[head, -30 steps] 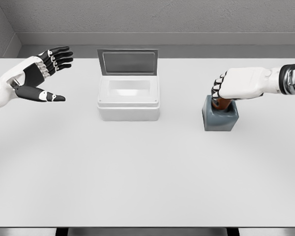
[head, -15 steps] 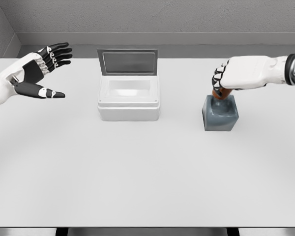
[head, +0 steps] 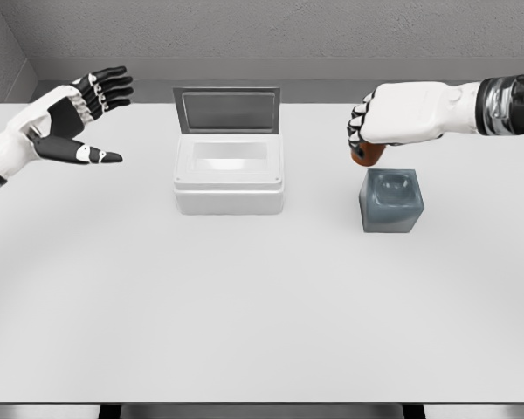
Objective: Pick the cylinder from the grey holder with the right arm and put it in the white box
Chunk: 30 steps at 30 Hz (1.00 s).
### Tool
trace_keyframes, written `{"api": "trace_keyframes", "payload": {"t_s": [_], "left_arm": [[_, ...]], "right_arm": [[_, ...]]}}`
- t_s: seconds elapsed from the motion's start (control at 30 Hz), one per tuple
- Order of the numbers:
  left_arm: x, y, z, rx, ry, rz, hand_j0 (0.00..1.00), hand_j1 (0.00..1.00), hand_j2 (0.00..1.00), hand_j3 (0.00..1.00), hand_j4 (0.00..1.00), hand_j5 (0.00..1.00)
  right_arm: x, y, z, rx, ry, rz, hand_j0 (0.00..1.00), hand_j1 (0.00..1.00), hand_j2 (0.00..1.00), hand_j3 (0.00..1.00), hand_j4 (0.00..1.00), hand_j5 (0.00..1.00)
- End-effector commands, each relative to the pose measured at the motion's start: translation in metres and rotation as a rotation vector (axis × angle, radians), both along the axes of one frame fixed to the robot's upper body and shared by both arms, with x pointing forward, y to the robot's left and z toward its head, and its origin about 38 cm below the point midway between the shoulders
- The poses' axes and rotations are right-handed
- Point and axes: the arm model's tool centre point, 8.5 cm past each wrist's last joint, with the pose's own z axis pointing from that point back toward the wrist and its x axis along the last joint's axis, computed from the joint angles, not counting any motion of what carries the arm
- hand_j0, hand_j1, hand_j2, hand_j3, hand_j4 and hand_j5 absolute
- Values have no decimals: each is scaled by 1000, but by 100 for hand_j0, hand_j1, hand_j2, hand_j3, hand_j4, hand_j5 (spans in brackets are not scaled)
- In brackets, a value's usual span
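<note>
My right hand [head: 375, 127] is curled around a brown cylinder [head: 366, 156], whose lower end sticks out below the fist. It hangs in the air just above and left of the grey holder [head: 391, 202], whose round socket now shows bare. The white box [head: 229, 175] stands with its lid raised, to the left of the hand at the table's middle back. My left hand [head: 79, 122] hovers at the far left with fingers spread, holding nothing.
The white table [head: 262, 305] stretches wide in front of the box and holder. A grey wall runs behind the table's back edge.
The right hand has lifted the cylinder out of the holder and shifted up and left toward the box. The left hand has barely drifted.
</note>
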Motion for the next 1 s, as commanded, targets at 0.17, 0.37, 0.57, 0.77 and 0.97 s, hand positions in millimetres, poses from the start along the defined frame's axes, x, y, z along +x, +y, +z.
{"api": "trace_keyframes", "payload": {"t_s": [0.17,0.37,0.57,0.77,0.97], "left_arm": [[16,2,-6,-20,20,35,100,100,100,100,100,100],[20,0,-5,-17,21,35,100,100,100,100,100,100],[20,2,-6,-17,25,42,100,100,100,100,100,100],[23,8,-7,-16,34,61,100,100,100,100,100,100],[24,10,-8,-17,36,67,100,100,100,100,100,100]], "right_arm": [[9,19,-1,31,8,20,49,49,49,49,49,49],[23,31,-2,48,18,10,49,49,49,49,49,49],[25,47,-2,62,17,37,49,49,49,49,49,49],[33,60,0,80,21,42,49,49,49,49,49,49],[38,69,-4,88,31,43,49,49,49,49,49,49]]}}
